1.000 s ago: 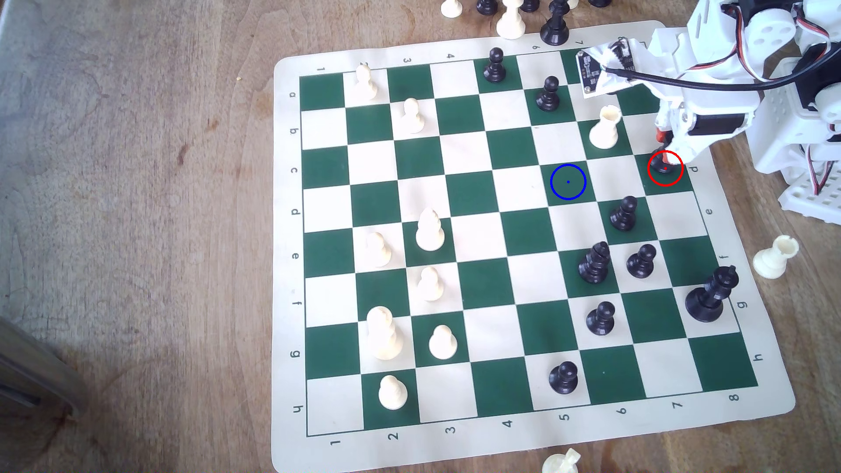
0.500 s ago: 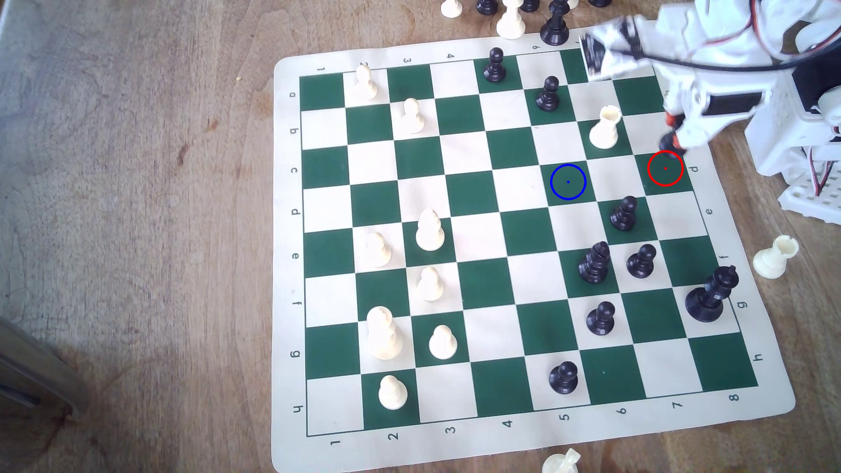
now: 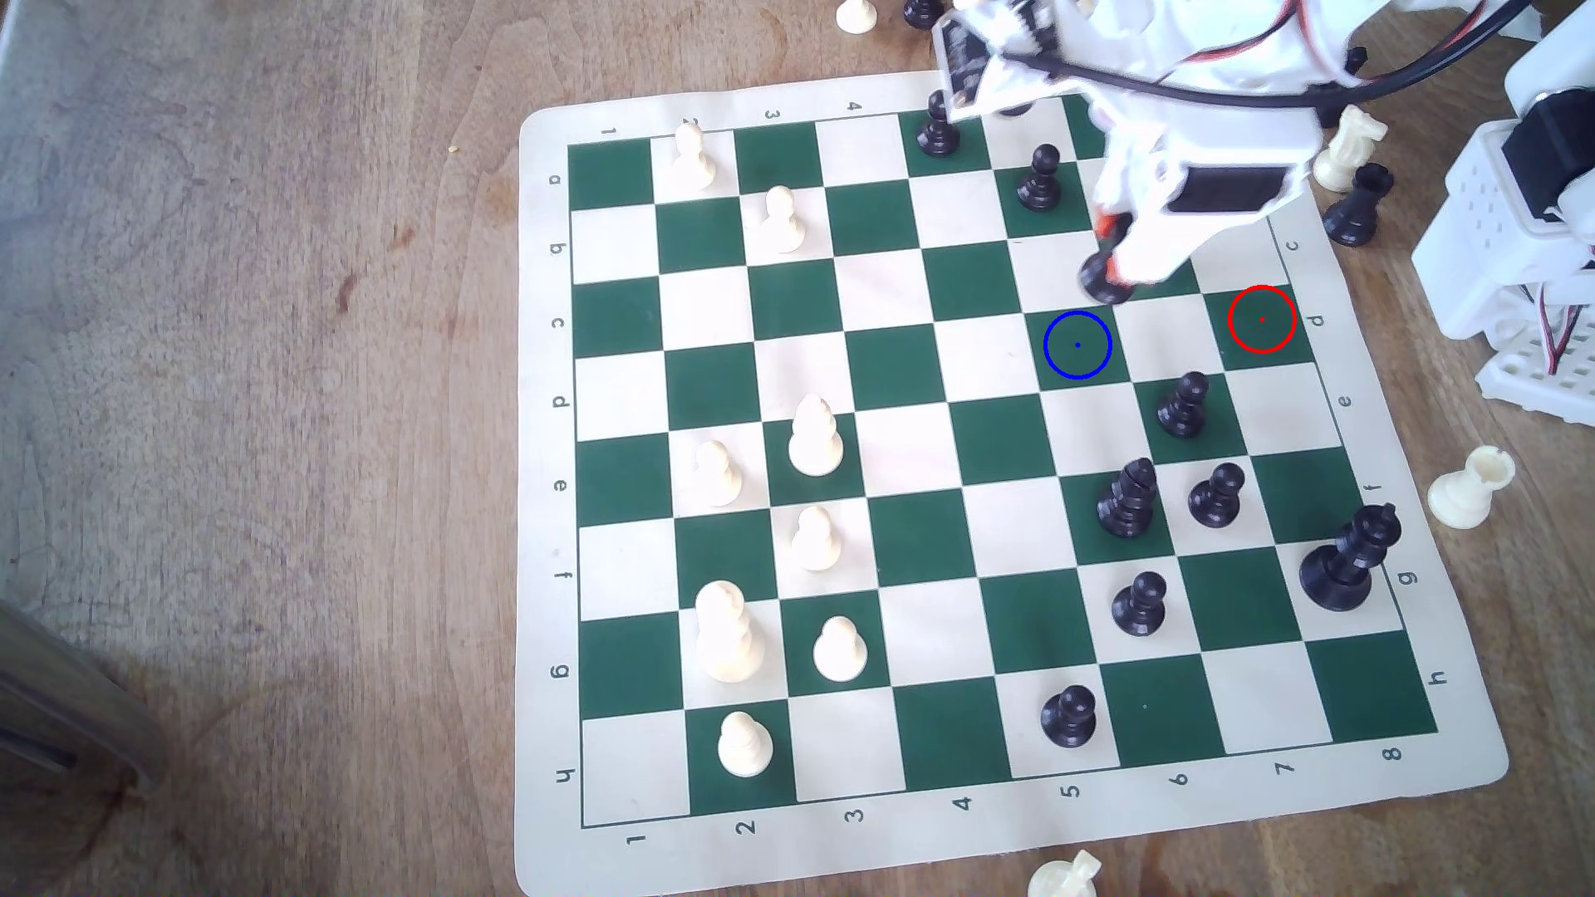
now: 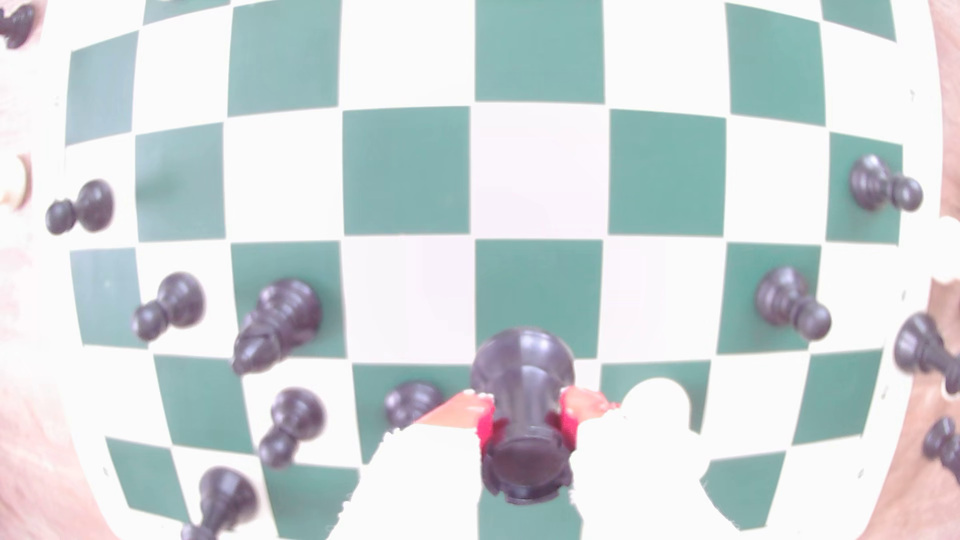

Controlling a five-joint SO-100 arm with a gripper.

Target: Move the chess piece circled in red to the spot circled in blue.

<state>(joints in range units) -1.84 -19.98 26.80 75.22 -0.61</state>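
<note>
The small black rook [image 3: 1103,280] hangs just above the board, pinched between the orange-tipped fingers of my gripper [image 3: 1112,263], which is shut on it. In the exterior view it hovers close beside the upper right edge of the blue-ringed green square [image 3: 1077,345], apart from it. The red-ringed green square [image 3: 1262,319] lies bare, further toward the exterior view's right. The wrist view shows the rook [image 4: 524,410] head-on, its notched top nearest the camera and its round base over a green square, with the gripper [image 4: 524,423] clamped at its waist.
Black pawns [image 3: 1040,178] [image 3: 1184,405] stand near the blue ring, and a black bishop [image 3: 1126,498] lower down. The arm covers the squares above the ring. Off the board on the exterior view's right are a cream knight [image 3: 1346,147], a black rook [image 3: 1359,203] and the arm's base [image 3: 1528,259].
The gripper lifted the black rook off the red-ringed square and carried it toward the exterior view's left, and is still moving, now close to the blue ring. The arm now covers the cream rook.
</note>
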